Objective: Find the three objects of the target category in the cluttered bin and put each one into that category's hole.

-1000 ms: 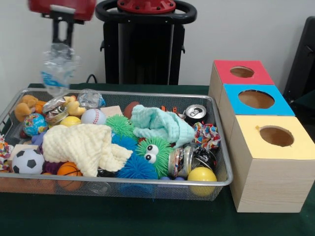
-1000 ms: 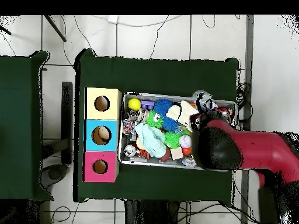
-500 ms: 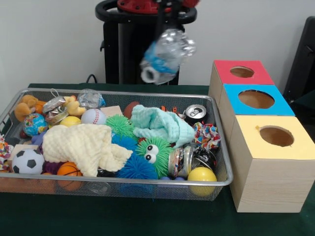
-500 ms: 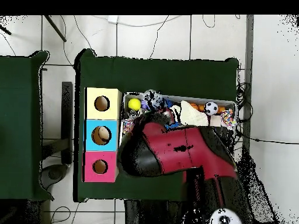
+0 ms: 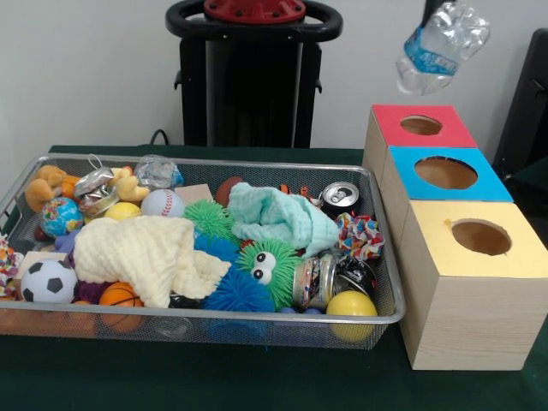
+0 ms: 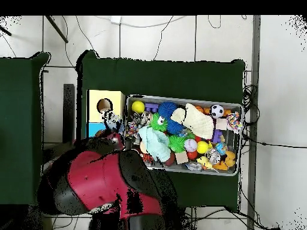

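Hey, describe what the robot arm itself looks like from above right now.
In the overhead view the arm is a bulky, rounded body with glossy red shells and black sections at its joints and end caps. No cables or markings on it can be made out. The gripper itself isn't clearly visible.

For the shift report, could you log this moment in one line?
phase: transport | held: crushed plastic bottle, aloft above blue and yellow boxes | gripper: closed on bottle | bin: cluttered

Red box point(image 5: 419, 125) under arm point(image 6: 102, 182) overhead
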